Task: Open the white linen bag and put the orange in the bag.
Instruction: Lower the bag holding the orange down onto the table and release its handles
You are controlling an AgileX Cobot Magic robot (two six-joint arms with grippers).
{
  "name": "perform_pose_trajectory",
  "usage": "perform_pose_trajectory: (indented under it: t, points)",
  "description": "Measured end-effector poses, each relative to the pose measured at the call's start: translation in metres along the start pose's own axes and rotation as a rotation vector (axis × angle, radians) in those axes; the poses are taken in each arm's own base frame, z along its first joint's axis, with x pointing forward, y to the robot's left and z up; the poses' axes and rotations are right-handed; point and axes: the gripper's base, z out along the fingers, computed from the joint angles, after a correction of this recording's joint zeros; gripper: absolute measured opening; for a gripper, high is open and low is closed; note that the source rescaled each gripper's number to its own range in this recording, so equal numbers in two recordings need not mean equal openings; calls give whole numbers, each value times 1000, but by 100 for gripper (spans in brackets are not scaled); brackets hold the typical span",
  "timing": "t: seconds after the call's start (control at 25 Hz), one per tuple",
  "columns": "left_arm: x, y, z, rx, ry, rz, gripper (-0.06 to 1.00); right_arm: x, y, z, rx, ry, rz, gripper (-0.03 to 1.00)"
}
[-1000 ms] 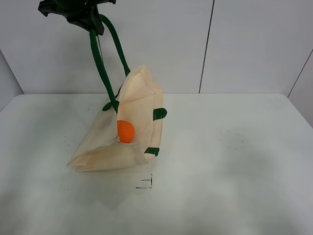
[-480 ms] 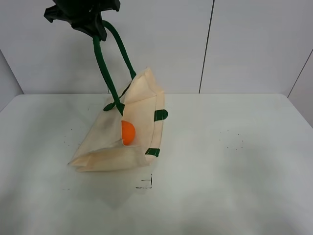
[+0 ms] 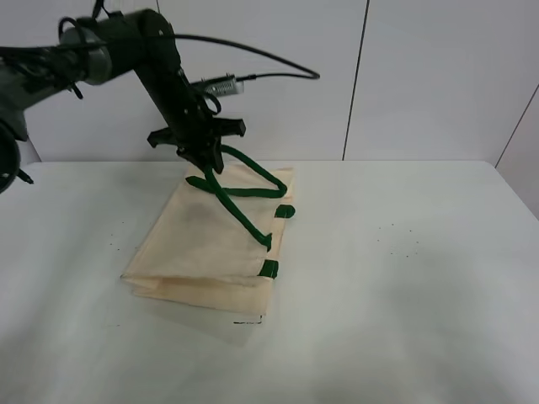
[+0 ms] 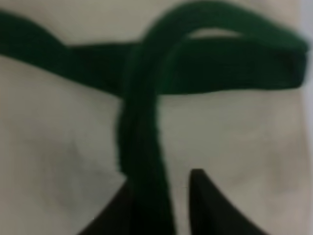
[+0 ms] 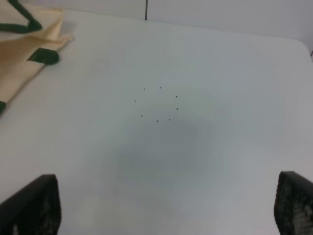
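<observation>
The white linen bag (image 3: 210, 244) lies flat on the table, with its dark green handles (image 3: 244, 215) draped loosely across it. The orange is hidden; no fruit shows in any view. My left gripper (image 3: 202, 160) is low over the bag's far edge, where a handle loop rises. In the left wrist view the bag cloth (image 4: 234, 132) fills the frame. A green handle (image 4: 146, 127) runs between my left gripper's (image 4: 161, 205) jaws, which stand slightly apart with a gap beside the strap. My right gripper (image 5: 161, 215) is open and empty over bare table, with the bag's corner (image 5: 19, 63) far off.
The white table (image 3: 404, 278) has a small black corner mark (image 3: 253, 320) just in front of the bag. A white panelled wall stands behind. A cable runs from the left arm.
My left arm has come down from high above the table. The bag, held up open by its handles with the orange showing inside, now lies collapsed flat and hides the orange.
</observation>
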Motion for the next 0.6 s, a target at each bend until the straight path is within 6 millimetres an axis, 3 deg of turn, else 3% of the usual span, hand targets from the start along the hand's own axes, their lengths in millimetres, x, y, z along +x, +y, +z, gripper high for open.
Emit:
perform_pose_trajectory:
  t: [0.12,0.2,0.36,0.6]
  points:
    - [1,4,14,-18,31,3,52,0,0,0,0,0,0,100]
    - [1,4,14,-24,30,5,61,0,0,0,1,0,0,100]
    - [0,8,13,-61,24,23,67,0,0,0,1,0,0,100]
    - [-3,30,9,-290,-10,32,68,0,0,0,1,0,0,100]
